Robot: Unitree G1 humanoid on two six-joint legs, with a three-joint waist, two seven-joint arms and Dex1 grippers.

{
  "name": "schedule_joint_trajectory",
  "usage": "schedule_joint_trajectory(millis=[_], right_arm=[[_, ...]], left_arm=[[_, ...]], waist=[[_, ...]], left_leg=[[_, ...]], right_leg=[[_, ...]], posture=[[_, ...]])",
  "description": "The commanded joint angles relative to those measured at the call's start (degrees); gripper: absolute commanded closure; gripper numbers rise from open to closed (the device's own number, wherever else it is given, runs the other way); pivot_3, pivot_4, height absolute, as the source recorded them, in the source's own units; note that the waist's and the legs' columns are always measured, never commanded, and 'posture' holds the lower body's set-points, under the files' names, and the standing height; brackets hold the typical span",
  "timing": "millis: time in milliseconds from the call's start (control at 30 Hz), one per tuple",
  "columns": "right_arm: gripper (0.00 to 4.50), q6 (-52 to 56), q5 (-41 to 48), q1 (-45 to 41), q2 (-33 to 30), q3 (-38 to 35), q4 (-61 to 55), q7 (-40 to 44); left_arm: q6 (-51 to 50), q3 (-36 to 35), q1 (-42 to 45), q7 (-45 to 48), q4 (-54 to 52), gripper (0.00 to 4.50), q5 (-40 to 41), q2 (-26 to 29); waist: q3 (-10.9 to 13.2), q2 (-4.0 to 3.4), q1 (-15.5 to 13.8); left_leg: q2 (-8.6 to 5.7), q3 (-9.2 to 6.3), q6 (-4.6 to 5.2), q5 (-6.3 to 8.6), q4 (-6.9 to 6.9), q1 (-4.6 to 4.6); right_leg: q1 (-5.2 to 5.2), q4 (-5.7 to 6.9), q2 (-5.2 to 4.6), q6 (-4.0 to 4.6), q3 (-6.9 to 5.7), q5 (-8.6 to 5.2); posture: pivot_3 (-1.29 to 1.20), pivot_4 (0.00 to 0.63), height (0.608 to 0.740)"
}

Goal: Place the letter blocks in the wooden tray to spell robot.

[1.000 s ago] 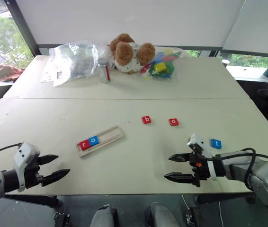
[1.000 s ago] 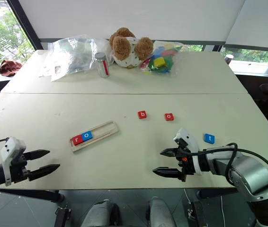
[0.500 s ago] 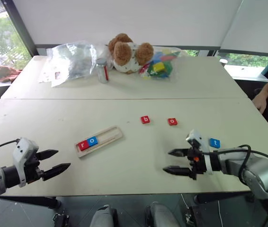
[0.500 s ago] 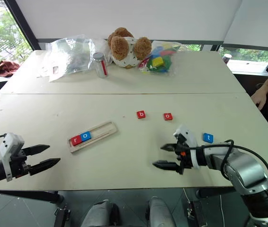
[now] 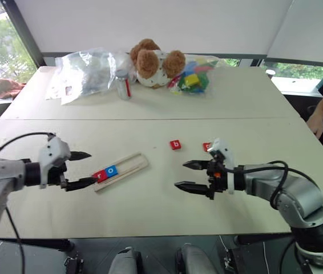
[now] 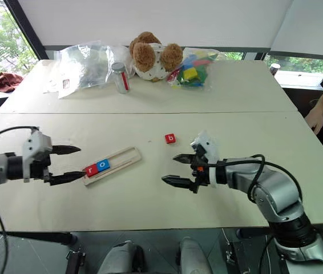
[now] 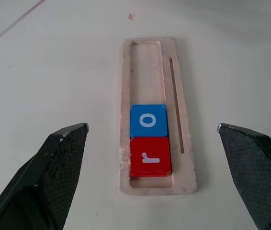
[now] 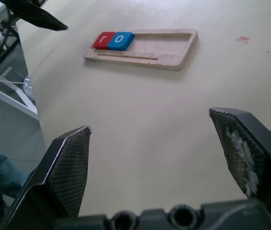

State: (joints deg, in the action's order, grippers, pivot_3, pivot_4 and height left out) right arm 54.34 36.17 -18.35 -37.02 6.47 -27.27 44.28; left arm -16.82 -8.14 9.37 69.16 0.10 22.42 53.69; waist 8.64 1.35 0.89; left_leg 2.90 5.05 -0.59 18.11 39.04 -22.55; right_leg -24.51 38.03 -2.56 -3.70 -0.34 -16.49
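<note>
the wooden tray [image 5: 121,170] lies on the white bench [image 5: 150,194], a little slanted. in its end near the left tool [image 5: 81,169] sit a red r block [image 5: 100,174] and a blue o block [image 5: 112,170], touching each other; the rest of the tray is free. the left tool stands wide just beside that end, holding nothing. the red b block [image 5: 176,144] lies apart on the bench. the right tool [image 5: 188,176] is wide too, with nothing in it, near the b block.
</note>
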Motion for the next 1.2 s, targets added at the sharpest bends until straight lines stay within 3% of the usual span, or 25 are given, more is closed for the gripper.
schedule_joint_trajectory(millis=[33,333,900,1000,1033,1200], right_arm=[[0.2,1.98,1.55,1.09,1.25,1.4,-5.68,-2.42],[0.2,3.33,1.12,2.56,1.59,3.33,-8.68,-5.61],[0.2,2.43,0.11,2.56,2.11,3.67,-7.6,-6.72],[0.0,2.23,-0.02,2.4,2.15,3.63,-7.36,-6.82],[0.0,2.15,-0.08,2.38,2.08,3.57,-7.27,-6.81],[0.0,1.67,-0.39,2.88,1.72,3.24,-7.01,-6.89]], left_arm=[[4.25,2.71,2.67,0.69,5.33,0.0,-2.95,-1.81],[11.15,6.3,5.64,-1.67,12.98,0.0,-7.86,-7.32],[10.88,6.88,0.89,-1.12,14.23,0.0,-8.72,-7.56],[12.22,7.28,1.28,-1.45,16.05,0.87,-9.45,-7.97],[12.5,7.36,1.35,-1.45,16.29,1.35,-9.48,-8.01],[13.79,8.14,1.96,-1.55,16.11,1.4,-10.12,-7.99]], waist=[[0.01,0.0,-0.13],[-0.02,0.06,-0.24],[-0.04,0.04,-0.09],[-0.06,0.03,-0.07],[-0.07,0.02,-0.06],[-0.08,0.0,-0.1]], left_leg=[[0.0,0.0,0.0,0.0,0.0,0.0],[-0.05,0.02,0.02,0.01,0.17,0.05],[0.02,0.01,0.02,0.01,0.13,0.12],[0.01,0.01,0.02,0.0,0.14,0.17],[0.01,0.01,0.02,0.0,0.14,0.18],[0.02,0.0,0.02,0.0,0.13,0.19]], right_leg=[[0.0,0.0,0.0,0.0,-0.01,0.0],[0.14,0.02,-0.1,-0.02,-0.03,0.01],[0.16,0.06,-0.07,-0.02,0.01,0.01],[0.21,0.07,-0.07,-0.02,0.0,0.01],[0.22,0.08,-0.07,-0.02,-0.01,0.01],[0.22,0.1,-0.07,-0.02,0.0,0.01]], posture=[[0.0,0.15,0.74],[0.0,0.15,0.74],[0.0,0.15,0.74],[0.0,0.15,0.74],[0.0,0.15,0.74],[0.0,0.15,0.74]])
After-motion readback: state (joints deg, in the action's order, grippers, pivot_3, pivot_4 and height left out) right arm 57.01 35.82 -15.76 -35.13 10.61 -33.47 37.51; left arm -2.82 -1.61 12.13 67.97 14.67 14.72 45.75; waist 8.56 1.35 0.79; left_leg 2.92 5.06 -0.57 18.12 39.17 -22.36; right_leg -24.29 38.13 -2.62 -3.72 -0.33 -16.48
